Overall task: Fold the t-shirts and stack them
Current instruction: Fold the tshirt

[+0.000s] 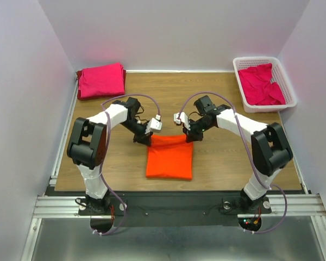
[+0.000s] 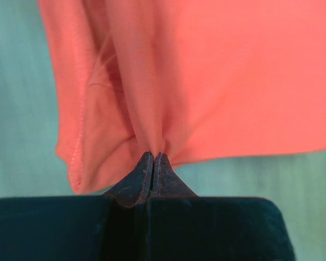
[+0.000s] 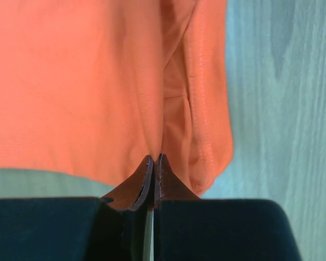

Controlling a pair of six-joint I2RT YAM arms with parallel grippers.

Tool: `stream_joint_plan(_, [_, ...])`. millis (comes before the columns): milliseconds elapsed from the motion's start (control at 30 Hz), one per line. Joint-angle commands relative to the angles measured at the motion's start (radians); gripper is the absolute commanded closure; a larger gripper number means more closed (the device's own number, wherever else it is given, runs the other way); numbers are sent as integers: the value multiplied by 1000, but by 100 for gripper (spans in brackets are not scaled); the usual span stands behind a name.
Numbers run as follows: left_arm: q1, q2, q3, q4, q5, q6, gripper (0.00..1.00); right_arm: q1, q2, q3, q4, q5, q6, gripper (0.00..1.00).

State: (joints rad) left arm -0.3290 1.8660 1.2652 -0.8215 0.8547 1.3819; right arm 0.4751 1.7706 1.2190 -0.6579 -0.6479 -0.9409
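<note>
Top view: orange t-shirt (image 1: 169, 157) lies as a folded rectangle mid-surface (image 1: 223, 163). Left fingers (image 1: 148, 138) sit at its far left corner, right fingers (image 1: 189, 135) at its far right corner. Folded magenta t-shirt (image 1: 101, 80) lies far left. Basket (image 1: 289, 89) at far right holds crumpled pink t-shirts (image 1: 262, 86).

Left wrist: left fingers (image 2: 150, 168) pressed together, pinching a ridge of orange t-shirt (image 2: 233, 81).

Right wrist: right fingers (image 3: 150, 169) likewise closed on a pinch of orange t-shirt (image 3: 70, 81).

Judgement: orange shirt mid-fold or about to be carried. Next move calls for both arms lifting evenly and in step, so the layers don't slip.
</note>
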Motion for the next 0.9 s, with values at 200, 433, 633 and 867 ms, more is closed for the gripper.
stream_joint_plan(200, [21,-163,-136,16,-20,-49,85,-18,-73,0,-8,-15,200,88])
stream_joint_plan(433, [41,-85,52,-132,50,8,100,-33,-40,92,-9,-41,183,99])
stream_joint_plan(633, [71,-67,94,-127,49,-46,100,-35,-7,137,-6,-27,156,99])
stream_joint_plan(867, [114,125,172,8,21,-148,81,-49,208,206,69,40,132,93])
